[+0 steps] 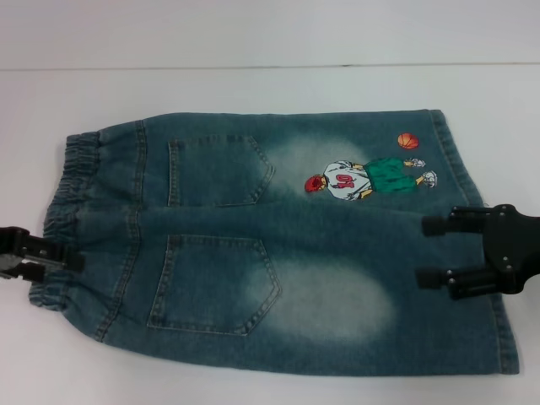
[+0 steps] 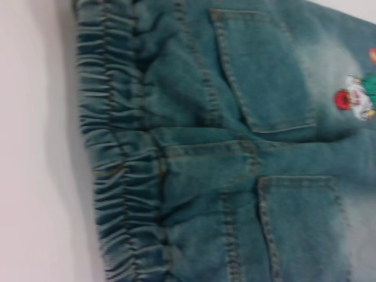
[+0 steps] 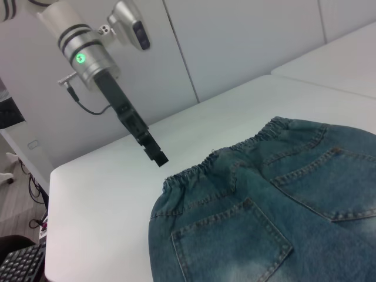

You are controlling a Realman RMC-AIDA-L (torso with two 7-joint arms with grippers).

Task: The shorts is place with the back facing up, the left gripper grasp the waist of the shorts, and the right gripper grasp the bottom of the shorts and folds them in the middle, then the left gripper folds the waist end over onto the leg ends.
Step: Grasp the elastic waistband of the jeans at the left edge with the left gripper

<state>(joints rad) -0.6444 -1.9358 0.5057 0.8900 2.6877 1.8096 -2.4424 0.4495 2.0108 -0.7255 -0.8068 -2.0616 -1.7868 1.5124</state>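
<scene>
Shorts lie back-up for folding; left gripper, spread, at their waist; right gripper, spread, over their leg ends.

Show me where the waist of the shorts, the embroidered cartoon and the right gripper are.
the waist (image 2: 111, 170): left wrist view, on the gathered elastic band.
the embroidered cartoon (image 1: 363, 179): head view, on the player's body.
the right gripper (image 1: 432, 251): head view, midway between its two fingertips.
</scene>
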